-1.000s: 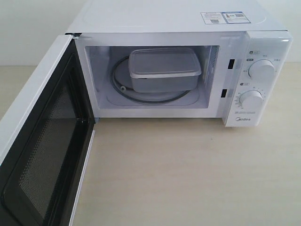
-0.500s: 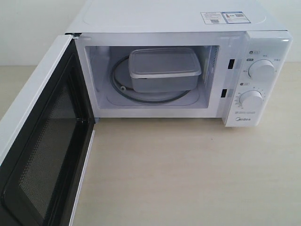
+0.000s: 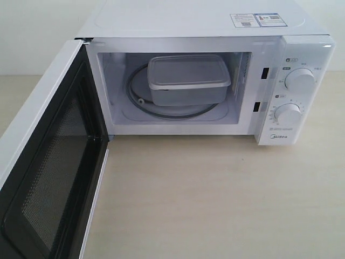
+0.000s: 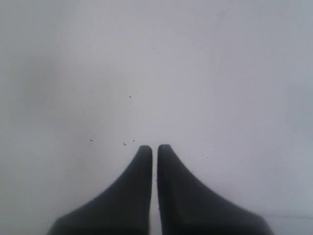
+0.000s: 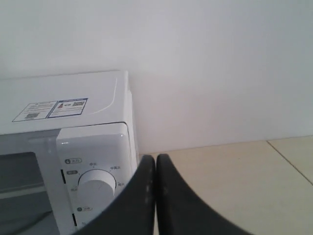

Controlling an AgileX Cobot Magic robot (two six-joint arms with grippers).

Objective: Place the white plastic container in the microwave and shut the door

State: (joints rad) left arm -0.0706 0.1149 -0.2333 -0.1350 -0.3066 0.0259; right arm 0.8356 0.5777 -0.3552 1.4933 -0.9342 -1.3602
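The exterior view shows the white plastic container (image 3: pixel 188 79) inside the microwave (image 3: pixel 178 21), with the door (image 3: pixel 51 167) open. Only the wrist views show the left gripper (image 4: pixel 154 148) and the right gripper (image 5: pixel 155 157), each with its fingers together.

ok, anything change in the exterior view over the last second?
Nothing visibly changed. The white plastic container stays inside the microwave, and the door stays wide open.
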